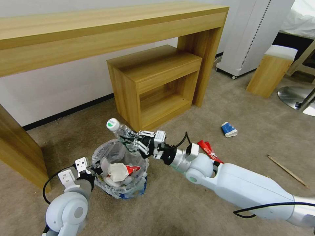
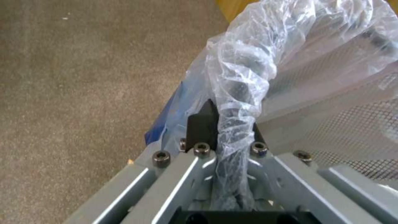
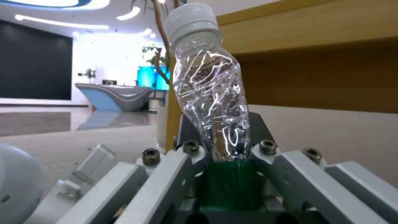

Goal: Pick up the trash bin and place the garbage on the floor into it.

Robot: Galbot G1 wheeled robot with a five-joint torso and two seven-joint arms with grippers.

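Here the trash bin (image 1: 119,170) hangs off the beige carpet floor (image 1: 203,131), its mesh wall mostly veiled by crinkly plastic liner, left pincer (image 2: 226,124) clamped on its rim. Right pincer (image 1: 133,141) grips a clear, white-capped bottle (image 1: 118,128) above the bin; a crushed blue-white cup (image 1: 229,128), red wrapper (image 1: 207,149) and wooden stick (image 1: 287,170) lie beyond.

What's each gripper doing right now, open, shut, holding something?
Left gripper: shut on the trash bin rim and its plastic liner.
Right gripper: shut on the clear bottle, held above the bin's far edge.
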